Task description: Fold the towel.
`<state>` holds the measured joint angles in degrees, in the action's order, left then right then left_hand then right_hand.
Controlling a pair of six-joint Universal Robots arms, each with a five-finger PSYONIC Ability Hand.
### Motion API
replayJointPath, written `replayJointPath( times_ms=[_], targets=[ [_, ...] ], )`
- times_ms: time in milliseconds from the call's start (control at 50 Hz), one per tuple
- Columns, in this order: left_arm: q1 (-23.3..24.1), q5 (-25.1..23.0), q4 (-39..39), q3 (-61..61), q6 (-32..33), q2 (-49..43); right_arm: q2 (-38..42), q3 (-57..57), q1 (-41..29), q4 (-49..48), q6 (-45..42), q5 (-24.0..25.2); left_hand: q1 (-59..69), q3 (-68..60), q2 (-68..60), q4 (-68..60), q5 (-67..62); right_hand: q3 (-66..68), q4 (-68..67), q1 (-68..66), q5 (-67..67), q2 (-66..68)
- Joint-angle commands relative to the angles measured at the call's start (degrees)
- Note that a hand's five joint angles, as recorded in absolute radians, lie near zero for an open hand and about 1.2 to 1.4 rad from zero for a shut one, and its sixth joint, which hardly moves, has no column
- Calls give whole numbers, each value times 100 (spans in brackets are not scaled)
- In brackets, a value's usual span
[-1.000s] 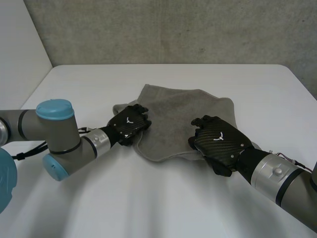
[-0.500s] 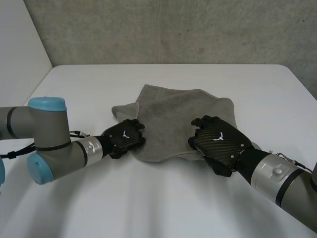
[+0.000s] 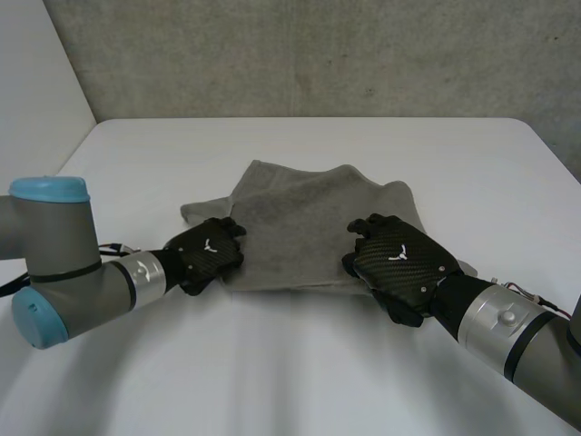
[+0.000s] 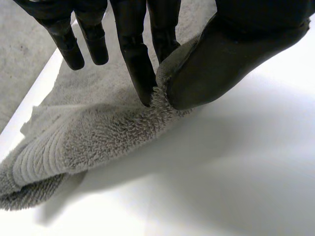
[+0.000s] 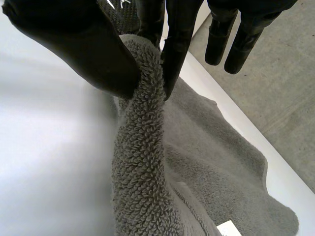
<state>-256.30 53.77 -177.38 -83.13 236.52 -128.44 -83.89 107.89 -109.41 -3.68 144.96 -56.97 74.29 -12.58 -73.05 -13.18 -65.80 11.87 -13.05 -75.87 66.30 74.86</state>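
Note:
A grey towel lies rumpled on the white table, partly folded over itself. My left hand is at the towel's near left corner. In the left wrist view its fingers and thumb pinch the towel's edge. My right hand is at the near right corner. There the thumb and a finger squeeze a raised ridge of the towel. Both held corners sit a little above the table.
A grey wall rises behind the table's far edge. The table's left edge runs close to my left arm. A small white label shows on the towel in the right wrist view. Bare tabletop lies in front of both hands.
My left hand slid toward the near left, off the towel's top to its corner, and closed on the edge. The towel shifted left and spread wider. The right hand barely moved.

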Motion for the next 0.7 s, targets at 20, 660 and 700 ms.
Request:
replayJointPath(
  times_ms=[20,660,700],
  targets=[
    [-254,-15,2,-203,-123,99,-5,-4,8,8,-3,-7,571,258,-695,318,-420,-187,305,-413,370,514],
    [-324,11,-1141,-2462,-4245,3493,-5,-312,236,1045,656,-7,571,258,-695,318,-420,-187,305,-413,370,514],
    [-315,11,-1203,-2568,-4245,3396,30,-295,262,1010,691,-7,571,258,-695,318,-420,-187,305,-413,370,514]
  ],
)
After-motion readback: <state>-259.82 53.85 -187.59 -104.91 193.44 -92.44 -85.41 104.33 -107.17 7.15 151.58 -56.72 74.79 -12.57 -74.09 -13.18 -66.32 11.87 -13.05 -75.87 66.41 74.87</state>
